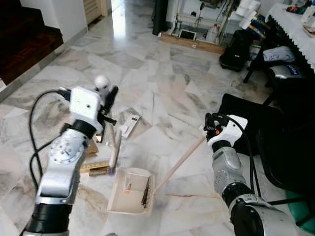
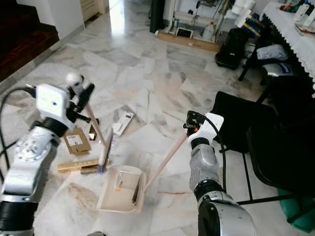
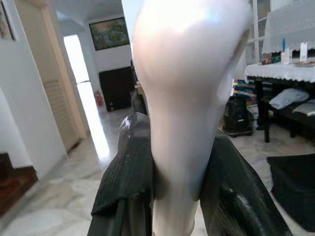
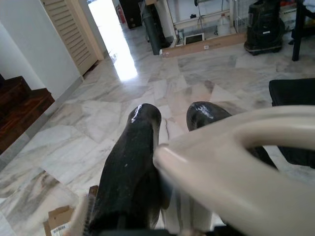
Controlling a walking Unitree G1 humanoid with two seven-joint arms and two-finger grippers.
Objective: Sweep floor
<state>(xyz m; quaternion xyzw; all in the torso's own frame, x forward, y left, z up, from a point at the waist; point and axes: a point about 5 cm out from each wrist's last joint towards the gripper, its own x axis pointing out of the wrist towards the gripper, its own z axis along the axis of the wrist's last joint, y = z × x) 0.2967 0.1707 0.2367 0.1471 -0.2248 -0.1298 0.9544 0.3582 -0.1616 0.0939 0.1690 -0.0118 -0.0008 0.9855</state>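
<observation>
My left gripper (image 1: 109, 96) is shut on the white round-topped handle (image 3: 187, 88) of a small broom (image 1: 114, 147). The broom slants down, and its tip rests on the marble floor beside the dustpan. My right gripper (image 1: 212, 123) is shut on the long beige handle (image 1: 182, 160) of the dustpan (image 1: 130, 194), which lies flat on the floor between my arms with a small scrap (image 1: 128, 187) inside. Litter lies next to the broom: a white packet (image 1: 130, 123), a cardboard piece (image 2: 76, 141) and a gold bar (image 1: 94, 167).
A black chair (image 1: 256, 128) stands close on my right, with a green object (image 1: 302, 211) behind it. Farther back are a black bag (image 1: 236, 49), a table with a white lace cloth (image 1: 295, 29) and a flat carton (image 1: 192, 43). Dark wooden stairs (image 1: 24, 44) rise at the left.
</observation>
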